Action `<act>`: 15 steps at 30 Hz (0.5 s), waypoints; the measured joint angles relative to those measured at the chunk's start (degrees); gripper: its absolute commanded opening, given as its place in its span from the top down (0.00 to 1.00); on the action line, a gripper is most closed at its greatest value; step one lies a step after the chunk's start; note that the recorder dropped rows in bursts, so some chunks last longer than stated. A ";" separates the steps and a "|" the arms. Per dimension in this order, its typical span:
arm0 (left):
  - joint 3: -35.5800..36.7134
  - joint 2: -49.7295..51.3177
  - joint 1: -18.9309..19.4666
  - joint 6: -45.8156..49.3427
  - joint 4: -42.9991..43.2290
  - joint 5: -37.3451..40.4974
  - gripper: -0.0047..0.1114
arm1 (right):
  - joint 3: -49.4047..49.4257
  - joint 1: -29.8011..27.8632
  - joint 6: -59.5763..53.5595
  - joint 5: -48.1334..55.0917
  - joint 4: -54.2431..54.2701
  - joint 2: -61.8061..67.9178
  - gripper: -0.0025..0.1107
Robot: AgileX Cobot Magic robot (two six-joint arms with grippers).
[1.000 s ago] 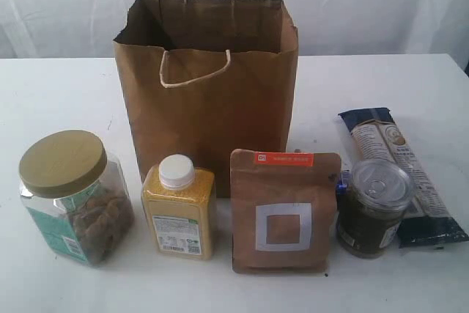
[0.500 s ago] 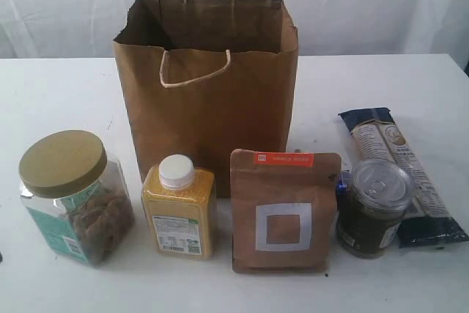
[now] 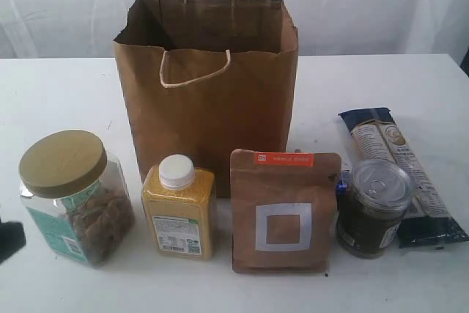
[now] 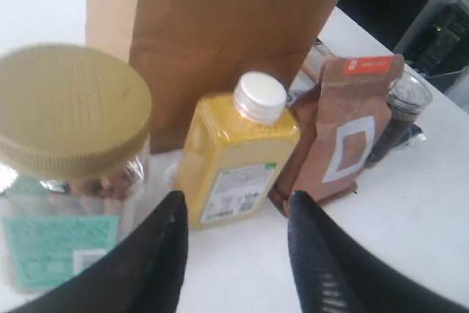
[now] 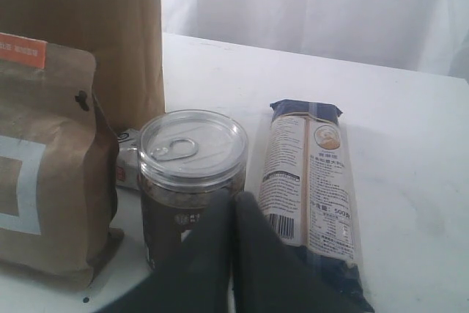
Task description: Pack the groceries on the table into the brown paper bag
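While the brown paper bag [image 3: 212, 108] stands upright with its mouth open at the far middle of the white counter [image 3: 58, 100], five of the groceries sit on the counter in a row on its near side. From left to right they are the clear jar with gold lid [image 3: 73, 196], the yellow bottle with white cap [image 3: 178, 210], the brown square-marked pouch [image 3: 284, 210] standing upright, the small dark jar [image 3: 374, 210], and the long navy-tan packet [image 3: 399, 166] lying flat just beside it. The left claw [image 4: 236, 203] is released, with nothing between its spread fingers, near the clear jar. The right claw [image 5: 233, 203] is clenched and empty, near the small dark jar.
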 measured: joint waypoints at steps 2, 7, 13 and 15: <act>-3.70 2.27 0.00 -0.30 3.87 -0.25 0.55 | 0.00 0.00 0.00 0.00 0.00 0.00 0.98; -14.66 10.81 0.00 -16.01 23.06 0.97 0.64 | 0.00 0.00 0.00 0.00 0.00 0.00 0.98; -21.94 16.77 0.00 -25.19 30.23 8.74 0.86 | 0.00 0.00 0.00 0.00 0.00 0.00 0.98; -22.31 17.28 0.00 -25.67 28.96 9.83 0.80 | 0.00 0.00 0.00 0.00 0.00 0.00 0.98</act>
